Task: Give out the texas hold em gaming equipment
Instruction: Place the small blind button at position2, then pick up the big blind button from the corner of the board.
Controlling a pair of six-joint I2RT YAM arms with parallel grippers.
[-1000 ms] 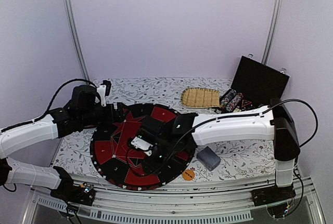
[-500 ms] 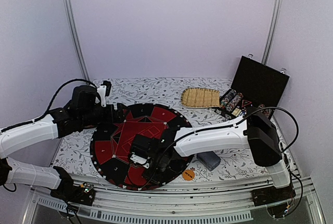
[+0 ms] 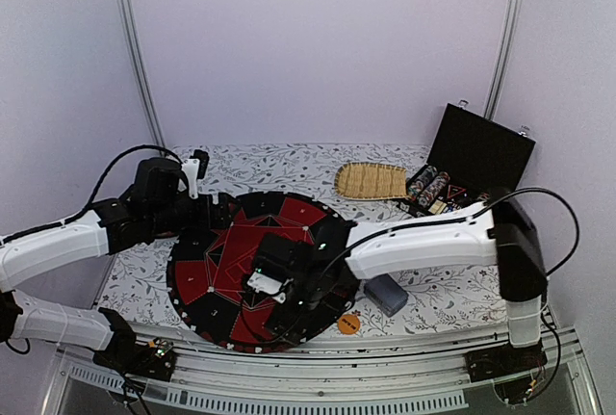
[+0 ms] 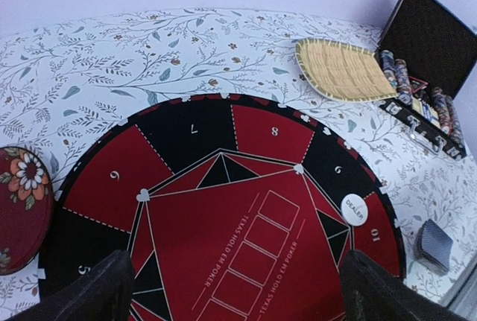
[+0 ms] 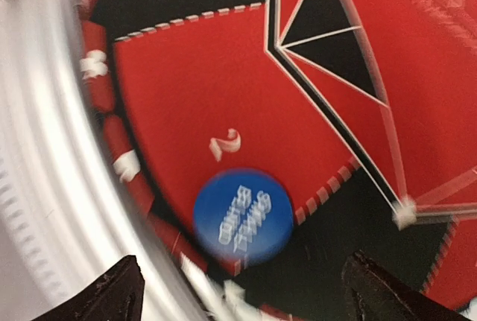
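Floral counter (image 4: 112, 60) carries a round poker mat (image 4: 246, 224). Right claw (image 5: 246, 291) gapes over a loose blue button (image 5: 242, 217); left claw (image 4: 235, 291) is spread wide and empty.

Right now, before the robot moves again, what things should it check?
1. Right gripper open, fingers clear of the blue button: ok.
2. Blue button lying on the poker mat by the number 2: ok.
3. Blue button fully inside that red seat: cannot tell, the picture is blurred.
4. Left gripper open and empty over the mat: ok.
5. White dealer button on the mat: ok.
6. Orange button placed on the mat: not ok, it lies beside it, near the card deck.
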